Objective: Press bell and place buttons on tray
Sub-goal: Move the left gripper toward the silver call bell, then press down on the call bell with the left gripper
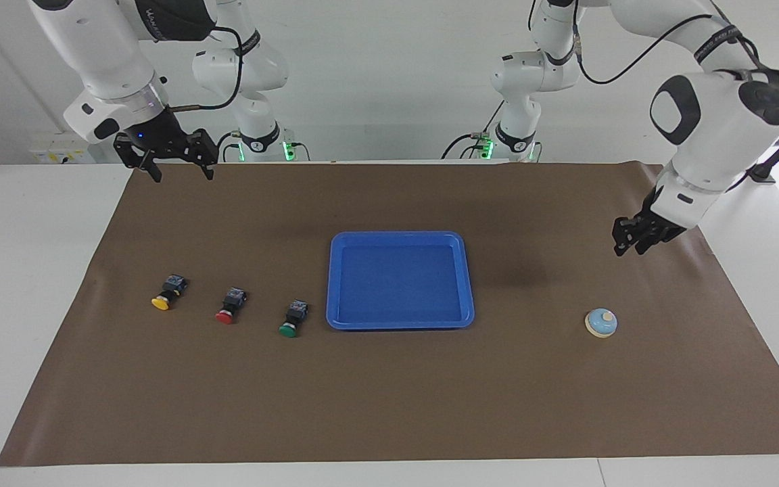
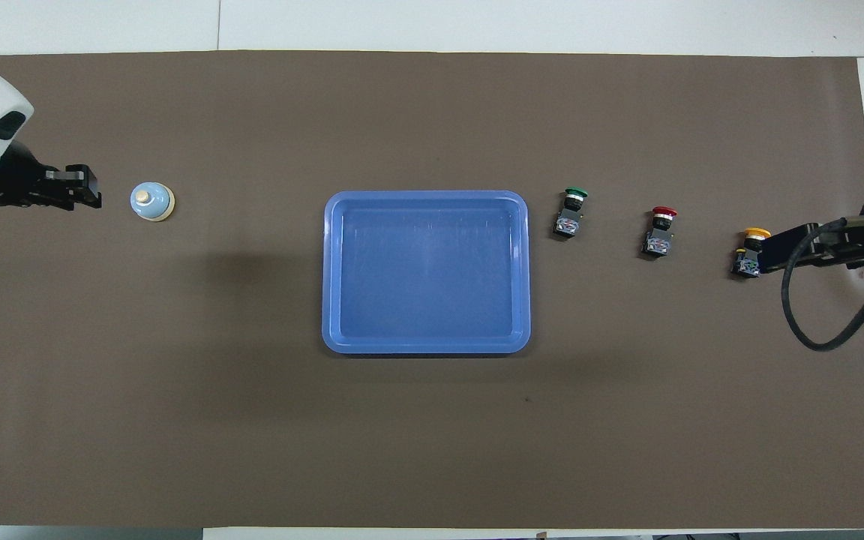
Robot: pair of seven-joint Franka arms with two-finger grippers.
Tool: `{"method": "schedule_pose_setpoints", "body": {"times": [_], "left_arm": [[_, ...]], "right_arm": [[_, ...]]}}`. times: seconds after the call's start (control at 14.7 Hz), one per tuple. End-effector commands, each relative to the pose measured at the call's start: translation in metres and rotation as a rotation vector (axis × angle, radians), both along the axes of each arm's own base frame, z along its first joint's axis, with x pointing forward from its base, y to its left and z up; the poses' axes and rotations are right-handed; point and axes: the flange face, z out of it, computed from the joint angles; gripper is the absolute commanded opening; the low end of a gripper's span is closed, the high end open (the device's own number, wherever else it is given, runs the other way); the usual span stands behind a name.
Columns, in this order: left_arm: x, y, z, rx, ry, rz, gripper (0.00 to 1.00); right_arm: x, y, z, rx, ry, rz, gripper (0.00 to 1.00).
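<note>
Beside raised left gripper (image 1: 631, 243), apart: bell (image 1: 601, 322), untouched.

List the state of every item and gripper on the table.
bell: upright on mat, untouched
yellow button, red button, green button: on their sides, outside tray
tray: empty
left gripper: raised over mat
right gripper: open, waiting

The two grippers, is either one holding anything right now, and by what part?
Nothing is held. The left gripper hangs in the air by the small light blue dome bell; the right gripper waits open, away from the black-bodied push buttons.
</note>
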Motion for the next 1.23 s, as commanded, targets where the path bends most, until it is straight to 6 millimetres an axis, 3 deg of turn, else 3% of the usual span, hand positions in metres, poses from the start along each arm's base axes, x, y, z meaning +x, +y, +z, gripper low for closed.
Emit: {"method": "schedule_pose_setpoints", "body": {"times": [0.0,0.14,0.48,1.16], "left_arm": [[0.033,0.008,-0.059,-0.001,-0.019,0.024,0.00],[0.049,0.008,-0.087,0.001,-0.033,0.023,0.00],[0.052,0.009,-0.114,0.004,-0.041,0.029,0.00],[0.041,0.009,-0.126,0.007,0.003,0.046,0.00]], "right_arm": [[-0.002,-0.004,0.001,0.000,0.010,0.015,1.00],[-0.002,-0.004,0.000,0.000,0.011,0.015,1.00],[-0.002,-0.004,0.000,0.000,0.011,0.015,1.00],[-0.002,-0.004,0.001,0.000,0.010,0.015,1.00]]}}
